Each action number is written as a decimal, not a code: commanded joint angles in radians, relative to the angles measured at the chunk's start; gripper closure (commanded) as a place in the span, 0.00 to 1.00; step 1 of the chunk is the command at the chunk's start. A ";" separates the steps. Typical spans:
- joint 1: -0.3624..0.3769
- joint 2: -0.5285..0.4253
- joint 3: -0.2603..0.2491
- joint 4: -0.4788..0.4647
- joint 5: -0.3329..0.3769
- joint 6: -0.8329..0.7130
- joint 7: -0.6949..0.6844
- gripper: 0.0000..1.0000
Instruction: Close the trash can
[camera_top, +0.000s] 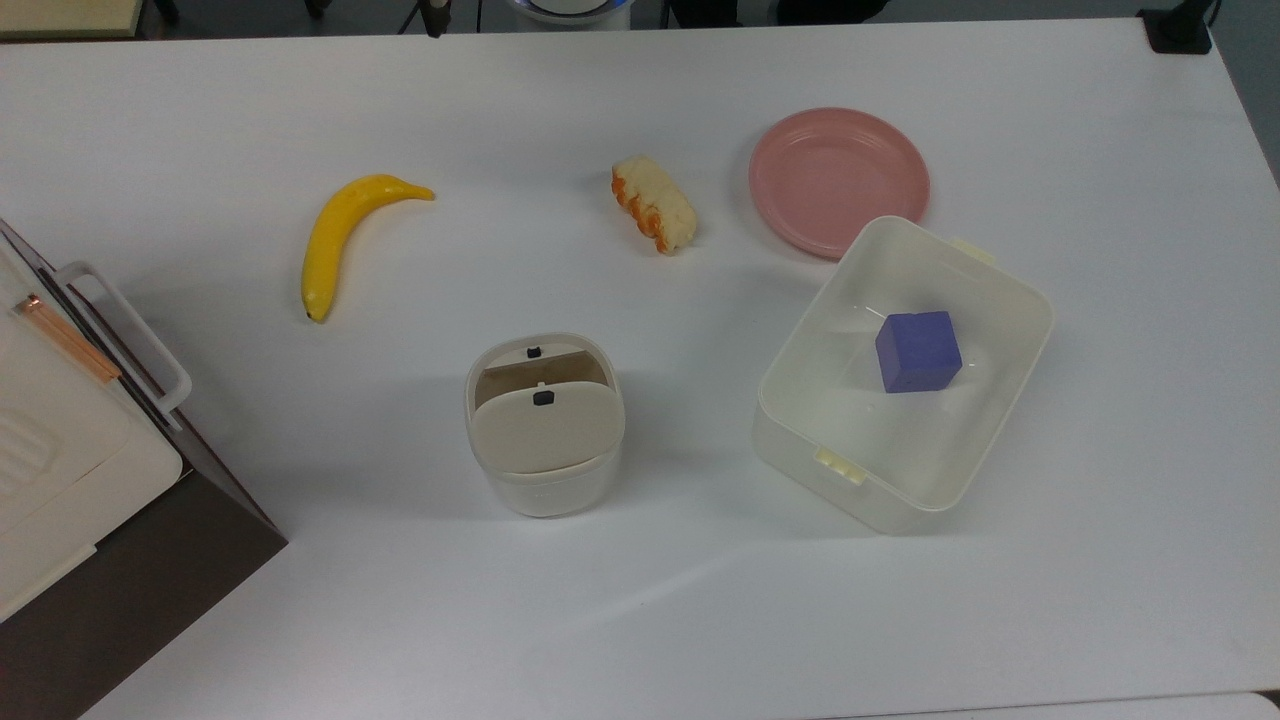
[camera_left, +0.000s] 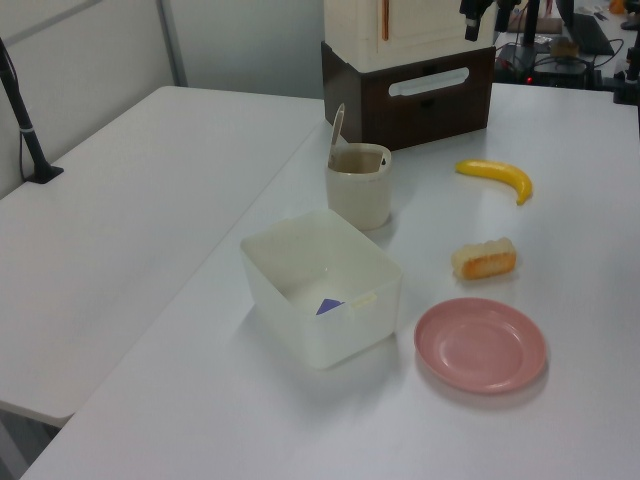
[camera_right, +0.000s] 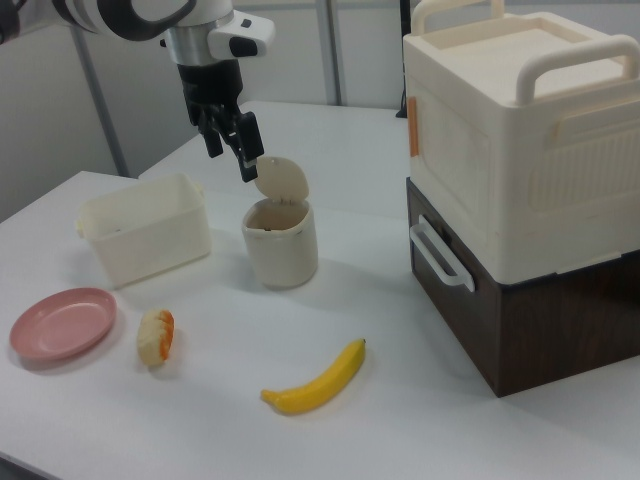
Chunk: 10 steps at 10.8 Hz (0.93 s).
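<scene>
Right view: my fingers (camera_right: 243, 150) hang slightly spread, gripping nothing, well away from the raised beige hinged lid (camera_right: 281, 179) of the small cream-white plastic trash can (camera_right: 281, 242), mid-desk. Next, approach and push lid down shut.

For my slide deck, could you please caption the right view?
Panda gripper hovers well away from the raised lid of the open trash can.

The trash can (camera_right: 280, 243) is being flanked by the translucent tub (camera_right: 146, 240) on the right view's left and the stacked drawer unit (camera_right: 520, 190) on the right view's right. Open table (camera_top: 640, 600) is being left around it; its raised lid (camera_right: 281, 181) is yet to be approached by the gripper (camera_right: 232, 140).
</scene>
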 joint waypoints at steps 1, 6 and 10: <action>-0.006 -0.022 -0.016 -0.016 0.016 0.022 0.011 0.00; -0.006 -0.022 -0.017 -0.016 0.016 0.019 0.011 0.00; -0.006 -0.022 -0.018 -0.016 0.013 0.016 0.003 0.00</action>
